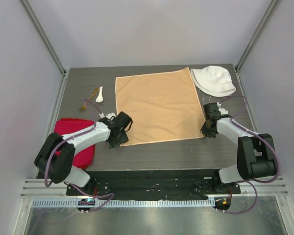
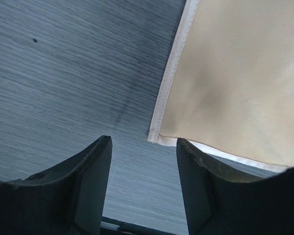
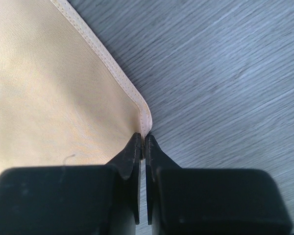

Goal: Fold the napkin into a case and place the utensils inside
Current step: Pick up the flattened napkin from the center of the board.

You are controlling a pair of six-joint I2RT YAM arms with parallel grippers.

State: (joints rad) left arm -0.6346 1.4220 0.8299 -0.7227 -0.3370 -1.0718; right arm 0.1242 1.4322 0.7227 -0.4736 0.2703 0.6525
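Clearly, the right end effector (image 3: 144,140) pinches a corner of the napkin (image 3: 54,98).

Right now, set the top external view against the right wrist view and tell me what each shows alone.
Top external only: the white hat, red cloth, spoon, fork and left end effector. Right wrist only: the right end effector pinched shut on the napkin's stitched corner. Both: the napkin flat on the table.

Bright even light, faint shadows, focus sharp.
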